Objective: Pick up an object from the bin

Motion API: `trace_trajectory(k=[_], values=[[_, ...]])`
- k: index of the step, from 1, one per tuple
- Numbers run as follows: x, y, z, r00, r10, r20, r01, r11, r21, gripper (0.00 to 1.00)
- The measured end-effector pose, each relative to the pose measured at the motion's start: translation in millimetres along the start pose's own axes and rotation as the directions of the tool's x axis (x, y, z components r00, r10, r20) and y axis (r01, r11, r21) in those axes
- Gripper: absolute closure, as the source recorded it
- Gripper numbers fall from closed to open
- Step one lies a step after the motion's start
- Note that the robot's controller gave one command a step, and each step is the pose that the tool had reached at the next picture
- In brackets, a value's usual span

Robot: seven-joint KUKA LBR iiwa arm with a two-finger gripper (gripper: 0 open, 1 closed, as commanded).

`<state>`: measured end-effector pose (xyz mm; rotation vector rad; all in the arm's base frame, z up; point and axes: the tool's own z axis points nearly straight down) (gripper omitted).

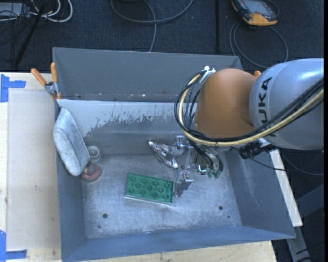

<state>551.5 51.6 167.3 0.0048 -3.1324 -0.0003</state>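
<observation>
While arm (287, 105) bends down from right | tool (181, 185) beside green plate (148, 188)

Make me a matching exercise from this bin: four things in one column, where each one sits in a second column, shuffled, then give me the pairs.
Things
1. green plate
2. grey pad
3. brown disc
4. gripper

Places
A. lying on the floor close to the left wall
B. flat on the floor, about mid-bin
C. at the green plate's right end
D. leaning up against the left wall

Pairs: 1-B, 2-D, 3-A, 4-C
</observation>
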Motion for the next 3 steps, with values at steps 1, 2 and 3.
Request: trace_trajectory(k=[1,2,3], values=[[-7.9,32,96,0.972,-0.233,0.011,0.233,0.972,0.003,0.00],[-8.4,32,94,0.973,-0.230,0.012,0.230,0.973,0.002,1.00],[7.5,46,-71,0.917,-0.398,0.016,0.398,0.917,0.005,1.00]])
